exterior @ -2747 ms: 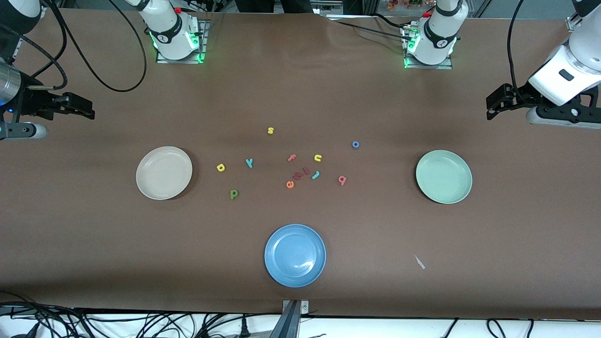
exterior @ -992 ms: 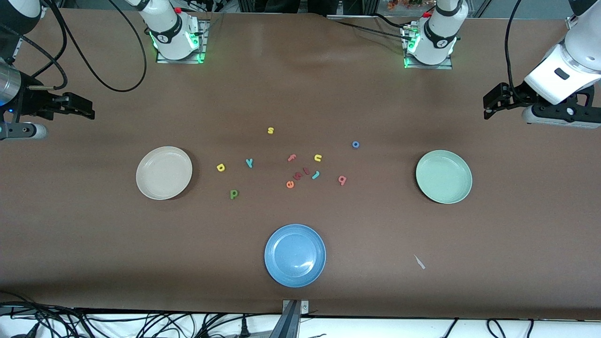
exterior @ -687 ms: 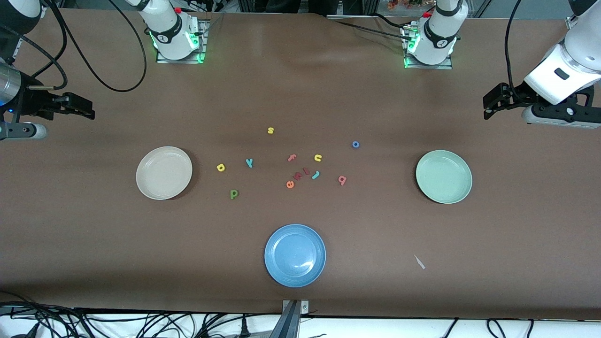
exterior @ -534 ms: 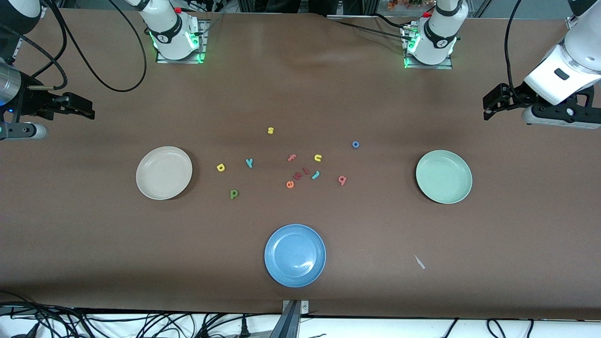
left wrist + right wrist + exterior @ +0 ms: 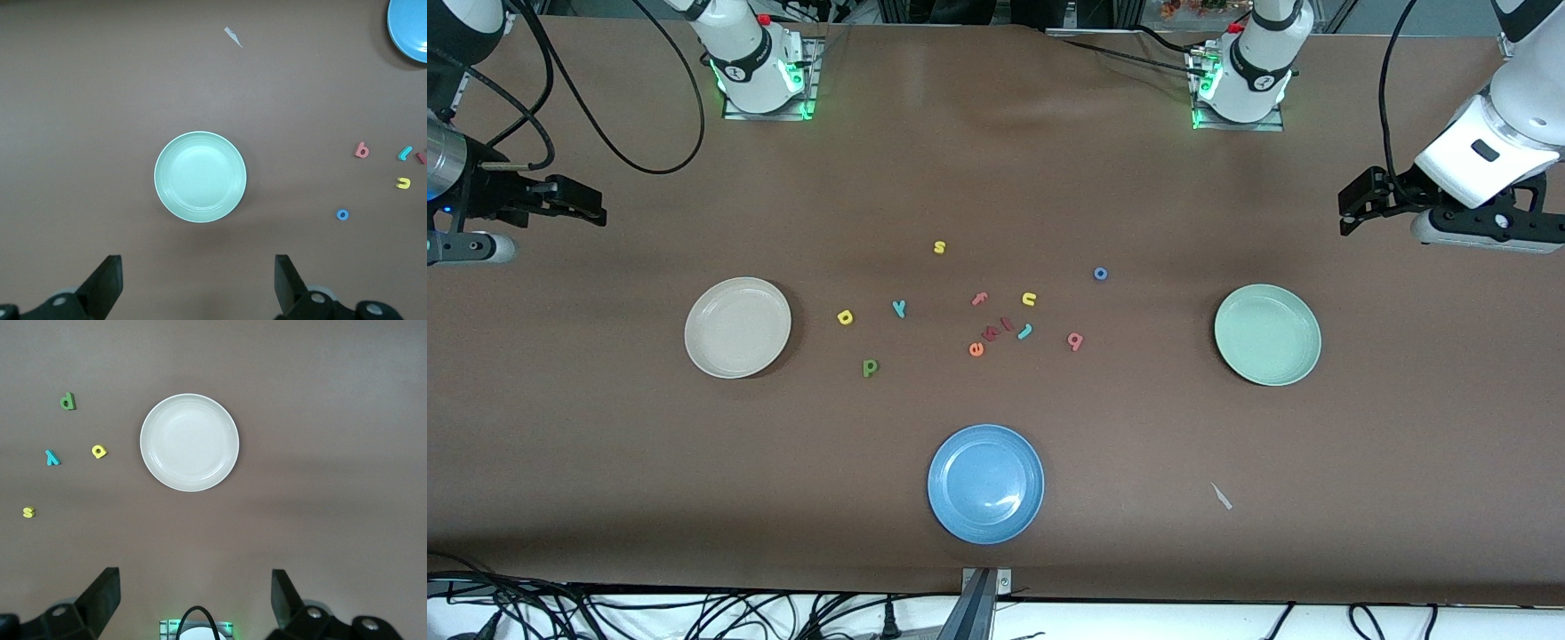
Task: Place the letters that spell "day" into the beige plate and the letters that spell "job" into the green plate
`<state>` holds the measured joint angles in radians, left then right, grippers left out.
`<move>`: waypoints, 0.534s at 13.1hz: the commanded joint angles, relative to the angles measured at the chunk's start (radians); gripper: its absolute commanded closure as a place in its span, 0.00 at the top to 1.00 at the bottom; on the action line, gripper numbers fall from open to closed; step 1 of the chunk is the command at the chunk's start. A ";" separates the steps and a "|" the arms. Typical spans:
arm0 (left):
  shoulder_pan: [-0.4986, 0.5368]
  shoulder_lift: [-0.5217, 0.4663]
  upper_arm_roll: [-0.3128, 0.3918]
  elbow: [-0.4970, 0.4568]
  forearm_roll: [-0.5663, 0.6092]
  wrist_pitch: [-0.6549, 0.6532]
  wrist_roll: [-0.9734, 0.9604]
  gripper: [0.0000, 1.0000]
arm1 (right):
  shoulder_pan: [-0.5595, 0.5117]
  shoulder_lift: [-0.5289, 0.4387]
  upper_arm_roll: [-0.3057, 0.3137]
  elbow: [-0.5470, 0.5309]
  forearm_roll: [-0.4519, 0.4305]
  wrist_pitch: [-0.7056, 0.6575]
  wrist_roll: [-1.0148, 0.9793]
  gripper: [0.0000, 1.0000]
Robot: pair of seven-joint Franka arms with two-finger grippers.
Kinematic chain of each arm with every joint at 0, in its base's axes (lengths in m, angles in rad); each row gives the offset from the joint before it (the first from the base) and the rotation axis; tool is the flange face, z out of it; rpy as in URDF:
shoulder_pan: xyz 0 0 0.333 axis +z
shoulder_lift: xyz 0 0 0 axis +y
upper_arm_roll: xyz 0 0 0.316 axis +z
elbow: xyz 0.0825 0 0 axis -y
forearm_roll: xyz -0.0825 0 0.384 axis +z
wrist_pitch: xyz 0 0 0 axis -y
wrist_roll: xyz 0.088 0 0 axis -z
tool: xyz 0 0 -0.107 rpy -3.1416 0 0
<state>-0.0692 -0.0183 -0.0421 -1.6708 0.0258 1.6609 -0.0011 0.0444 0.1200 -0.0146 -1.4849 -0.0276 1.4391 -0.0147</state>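
a blue plate sits nearest the front camera; scattered mid-table are a yellow "s", yellow "u", pink "f", orange "e"; a small white scrap lies apart

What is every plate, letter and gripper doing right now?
beige plate: empty, on the table.
green plate: empty, on the table.
blue plate: empty, on the table.
"day" letters: loose on the table beside the beige plate.
"job" letters: loose on the table.
left gripper: open, empty.
right gripper: open, empty.
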 commanded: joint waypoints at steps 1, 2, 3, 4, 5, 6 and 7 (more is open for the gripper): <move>-0.004 0.012 0.004 0.022 0.008 -0.004 0.016 1.00 | 0.000 0.006 -0.001 0.023 0.012 -0.022 -0.013 1.00; -0.004 0.011 0.004 0.022 0.008 -0.006 0.015 1.00 | -0.001 0.006 -0.001 0.023 0.012 -0.022 -0.013 1.00; -0.004 0.011 0.004 0.022 0.009 -0.006 0.016 1.00 | -0.001 0.006 -0.001 0.023 0.012 -0.022 -0.013 1.00; -0.001 0.009 0.004 0.020 0.008 -0.009 0.018 1.00 | 0.000 0.006 -0.001 0.023 0.012 -0.022 -0.013 1.00; -0.003 0.011 0.004 0.022 0.009 -0.009 0.016 1.00 | 0.000 0.006 -0.001 0.023 0.012 -0.022 -0.013 1.00; -0.004 0.011 0.004 0.022 0.009 -0.009 0.016 1.00 | 0.000 0.006 -0.001 0.023 0.012 -0.022 -0.013 1.00; -0.004 0.009 0.002 0.022 0.008 -0.009 0.016 1.00 | 0.000 0.006 -0.001 0.023 0.012 -0.022 -0.013 1.00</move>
<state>-0.0692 -0.0164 -0.0415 -1.6708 0.0258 1.6609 -0.0011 0.0446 0.1200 -0.0144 -1.4849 -0.0276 1.4391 -0.0147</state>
